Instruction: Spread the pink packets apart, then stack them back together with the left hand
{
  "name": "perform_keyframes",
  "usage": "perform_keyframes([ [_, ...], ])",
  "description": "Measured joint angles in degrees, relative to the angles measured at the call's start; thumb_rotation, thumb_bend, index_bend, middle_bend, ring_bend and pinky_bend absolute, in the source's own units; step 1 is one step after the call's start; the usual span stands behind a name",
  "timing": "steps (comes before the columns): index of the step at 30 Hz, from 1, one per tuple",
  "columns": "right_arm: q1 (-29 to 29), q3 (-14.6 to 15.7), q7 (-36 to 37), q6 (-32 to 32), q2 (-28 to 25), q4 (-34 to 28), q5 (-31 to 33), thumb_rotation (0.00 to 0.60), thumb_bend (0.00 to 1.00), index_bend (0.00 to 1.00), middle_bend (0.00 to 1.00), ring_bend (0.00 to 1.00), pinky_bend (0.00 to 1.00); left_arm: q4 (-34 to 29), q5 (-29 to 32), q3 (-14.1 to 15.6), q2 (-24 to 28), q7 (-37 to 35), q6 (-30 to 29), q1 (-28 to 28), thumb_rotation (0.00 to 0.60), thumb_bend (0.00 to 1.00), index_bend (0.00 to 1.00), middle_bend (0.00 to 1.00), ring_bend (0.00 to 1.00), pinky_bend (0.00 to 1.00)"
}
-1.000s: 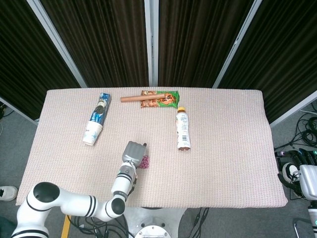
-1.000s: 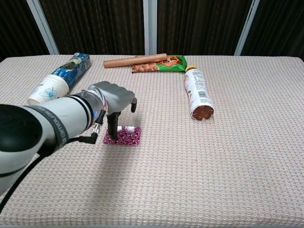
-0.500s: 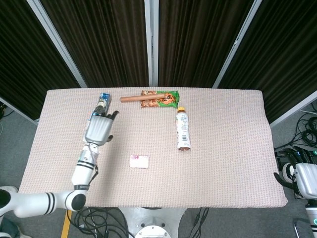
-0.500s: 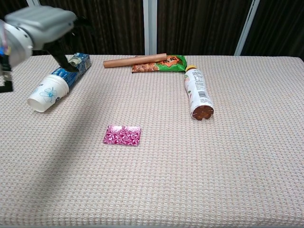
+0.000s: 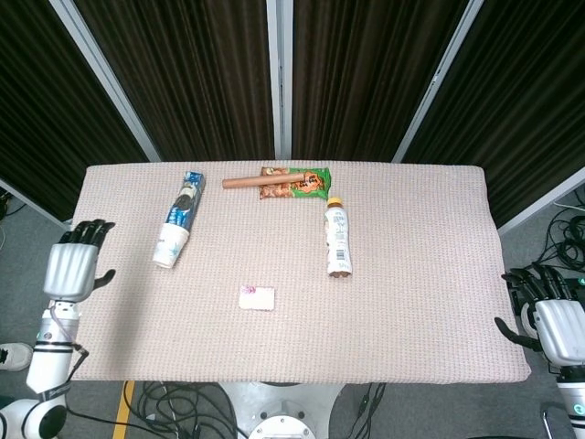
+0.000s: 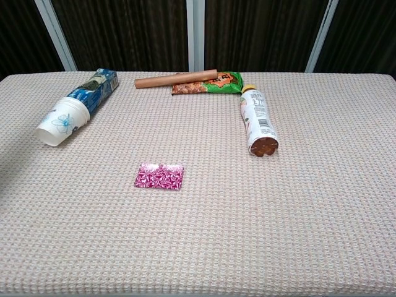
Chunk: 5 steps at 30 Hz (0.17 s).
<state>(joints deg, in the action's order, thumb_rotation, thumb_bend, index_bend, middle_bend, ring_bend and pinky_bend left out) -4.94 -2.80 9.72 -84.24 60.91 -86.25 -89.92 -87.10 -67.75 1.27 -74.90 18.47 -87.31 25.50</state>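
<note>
The pink packets (image 6: 159, 176) lie as one flat pile near the table's front middle, also seen in the head view as the pink packets (image 5: 257, 297). Nothing touches them. My left hand (image 5: 73, 265) hangs off the table's left edge, fingers apart and empty, far from the packets. My right hand (image 5: 551, 315) is beyond the table's right edge, fingers spread, holding nothing. Neither hand shows in the chest view.
A white paper cup (image 6: 60, 121) lies on its side by a blue box (image 6: 94, 87) at the left. A brown stick (image 6: 176, 79) and green snack bag (image 6: 210, 83) lie at the back. A bottle (image 6: 258, 121) lies right of centre.
My left hand let go of the pink packets, rose over the cup and box, then swung out past the table's left edge. The packets stayed in place.
</note>
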Motion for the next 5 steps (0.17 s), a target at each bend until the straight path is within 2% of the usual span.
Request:
perform_keyframes([
  [5, 0.6, 0.1, -2.4, -1.0, -0.2, -1.0, 0.0, 0.513, 0.17, 0.22, 0.17, 0.04, 0.00, -1.9, -1.4, 1.7, 3.0, -0.3, -3.7, -5.5, 0.600, 0.19, 0.27, 0.31, 0.22, 0.36],
])
